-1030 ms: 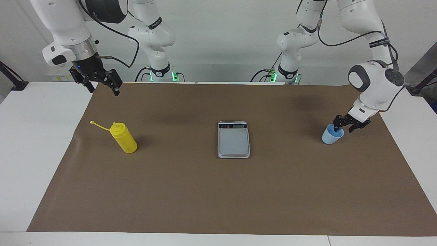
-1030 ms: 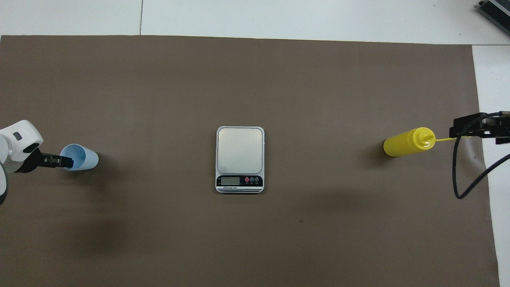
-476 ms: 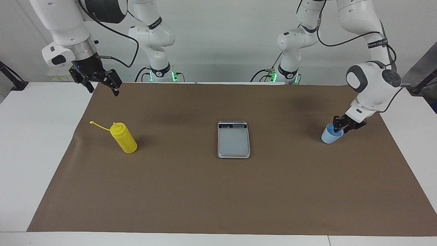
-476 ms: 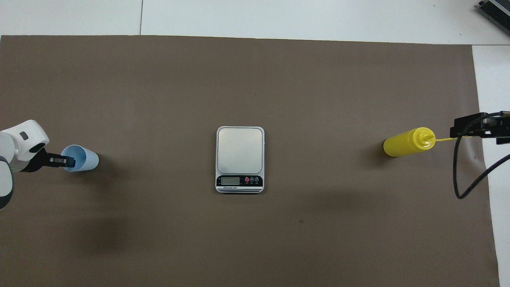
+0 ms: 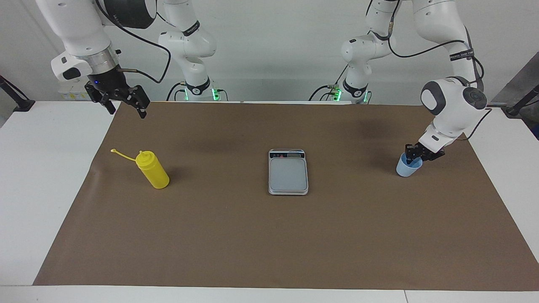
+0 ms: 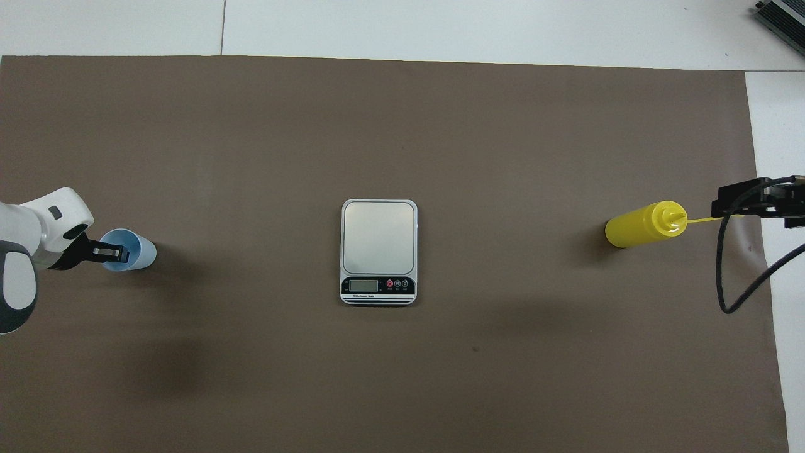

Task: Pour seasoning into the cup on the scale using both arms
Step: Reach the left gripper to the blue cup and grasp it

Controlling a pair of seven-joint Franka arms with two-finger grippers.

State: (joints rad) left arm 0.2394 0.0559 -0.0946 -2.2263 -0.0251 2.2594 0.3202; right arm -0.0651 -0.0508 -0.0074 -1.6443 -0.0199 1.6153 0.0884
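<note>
The light blue cup [image 5: 406, 168] stands upright on the brown mat toward the left arm's end, also in the overhead view [image 6: 141, 253]. My left gripper [image 5: 416, 155] is down at the cup's rim, reaching into its mouth [image 6: 111, 253]. The yellow seasoning bottle [image 5: 153, 171] stands toward the right arm's end, its cap strap hanging out sideways [image 6: 640, 226]. My right gripper [image 5: 125, 106] [image 6: 723, 201] is open and empty, raised over the mat's edge beside the bottle. The scale [image 5: 288, 172] lies bare at the mat's middle [image 6: 378, 245].
A brown mat [image 5: 269, 244] covers most of the white table [image 5: 38, 176]. A black cable [image 6: 723, 277] hangs from the right arm over the mat's edge. The scale's display strip faces the robots.
My left arm's wrist has shifted a little toward the scale and settled lower at the cup's rim. The cup, bottle, scale and right gripper have hardly moved.
</note>
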